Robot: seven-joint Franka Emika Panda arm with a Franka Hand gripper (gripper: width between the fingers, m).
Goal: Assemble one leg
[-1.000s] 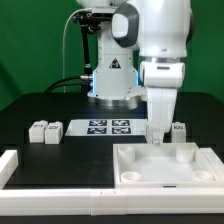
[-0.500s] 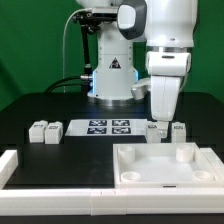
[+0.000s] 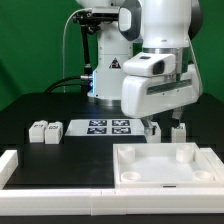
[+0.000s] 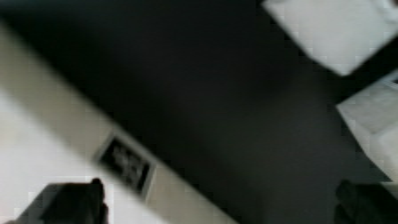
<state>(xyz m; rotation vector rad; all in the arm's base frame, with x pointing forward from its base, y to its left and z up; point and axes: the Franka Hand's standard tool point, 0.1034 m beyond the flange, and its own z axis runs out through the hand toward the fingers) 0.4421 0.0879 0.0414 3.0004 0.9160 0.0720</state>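
Observation:
Two small white legs [image 3: 38,131] [image 3: 52,130] with marker tags stand on the black table at the exterior view's left. Another leg [image 3: 179,130] shows behind the large white panel [image 3: 165,162], partly hidden by the arm. My gripper [image 3: 164,122] hangs just behind the panel's far edge, near that leg. In the blurred wrist view the gripper [image 4: 217,205] is open, its dark fingertips [image 4: 71,205] far apart with dark table and part of a white piece between them. This white piece with a tag [image 4: 125,166] lies beside one finger; what it is I cannot tell.
The marker board [image 3: 110,126] lies flat between the left legs and the arm. A white frame edge [image 3: 20,165] runs along the front left. The robot base [image 3: 110,75] stands at the back. Blurred white shapes [image 4: 338,30] show in the wrist view.
The arm has risen from the panel's far edge and turned its hand sideways, still pointing down. The legs and panel have not moved.

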